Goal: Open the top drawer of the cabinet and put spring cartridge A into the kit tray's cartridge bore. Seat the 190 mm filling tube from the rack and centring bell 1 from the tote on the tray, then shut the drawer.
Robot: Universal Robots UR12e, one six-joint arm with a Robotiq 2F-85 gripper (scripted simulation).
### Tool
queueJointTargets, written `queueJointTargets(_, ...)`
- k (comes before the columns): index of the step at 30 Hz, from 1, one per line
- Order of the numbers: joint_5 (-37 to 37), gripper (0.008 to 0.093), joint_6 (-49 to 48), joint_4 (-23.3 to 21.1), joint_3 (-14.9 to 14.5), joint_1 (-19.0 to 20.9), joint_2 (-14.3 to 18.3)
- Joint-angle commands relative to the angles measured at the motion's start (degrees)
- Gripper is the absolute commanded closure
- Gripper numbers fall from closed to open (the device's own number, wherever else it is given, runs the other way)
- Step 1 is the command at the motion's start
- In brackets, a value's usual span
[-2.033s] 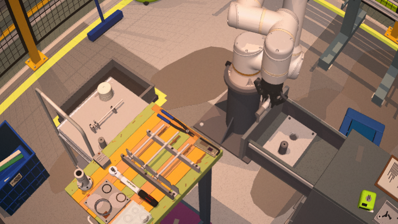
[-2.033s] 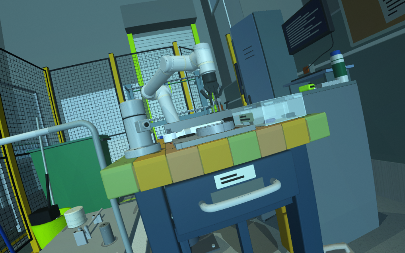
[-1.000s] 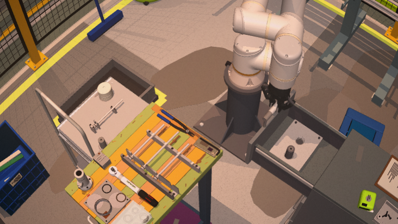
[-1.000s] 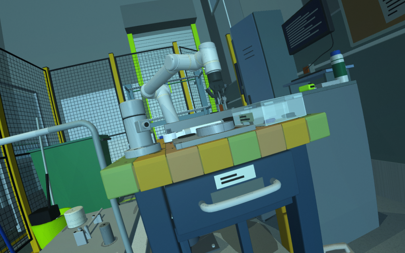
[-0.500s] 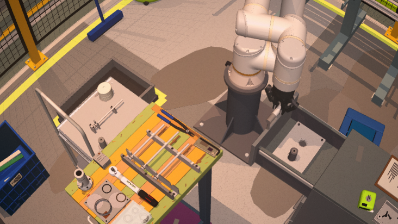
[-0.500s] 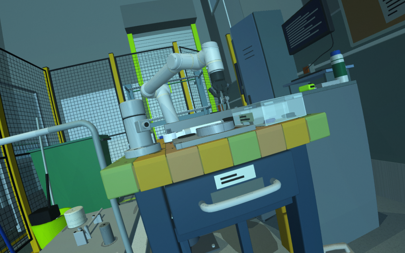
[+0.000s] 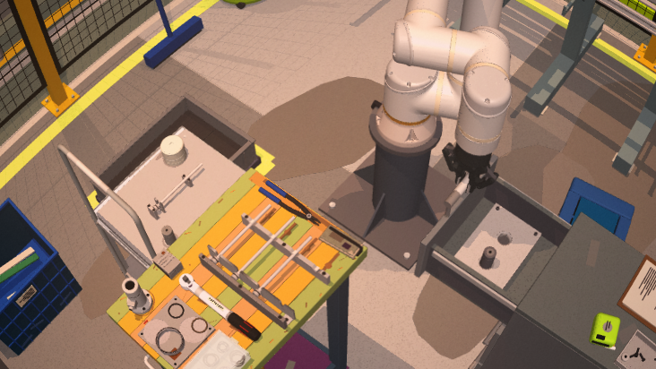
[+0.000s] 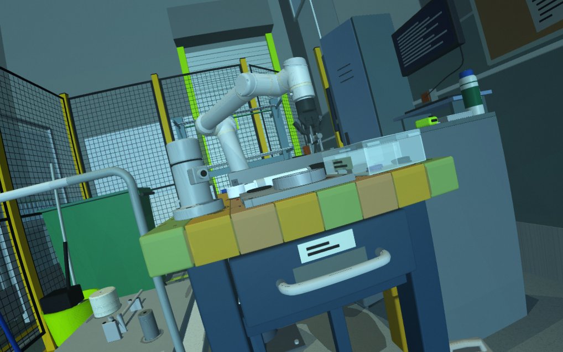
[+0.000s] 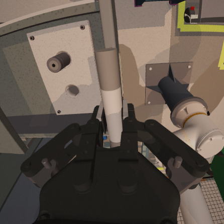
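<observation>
The open drawer's handle bar sits between my gripper's [image 9: 113,118] [image 7: 473,179] two fingers, which are closed on its white end. I am above the far edge of the open top drawer [image 7: 491,238]. In the drawer lies a pale plate [image 9: 60,67] with an empty round hole [image 9: 72,90] [image 7: 504,238] and a dark cylinder [image 9: 58,61] [image 7: 487,256] standing upright beside it. The kit tray [image 7: 174,183] is on the cart to the left, carrying a white bell [image 7: 173,149] and a thin tube [image 7: 176,190].
The workbench [image 7: 238,266] holds a tube rack [image 7: 266,256], pliers [image 7: 289,204] and a ratchet [image 7: 220,307]. My own base pedestal [image 7: 399,183] stands just left of the drawer. A blue tote [image 7: 27,279] sits at far left.
</observation>
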Motion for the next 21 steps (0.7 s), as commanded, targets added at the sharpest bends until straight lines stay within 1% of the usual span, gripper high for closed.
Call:
queueJointTargets(1,0.13,0.0934,0.08,-0.09,-0.11,0.11,0.06)
queueJointTargets(21,0.13,0.0934,1.89,-0.44,-1.18,1.93,1.48)
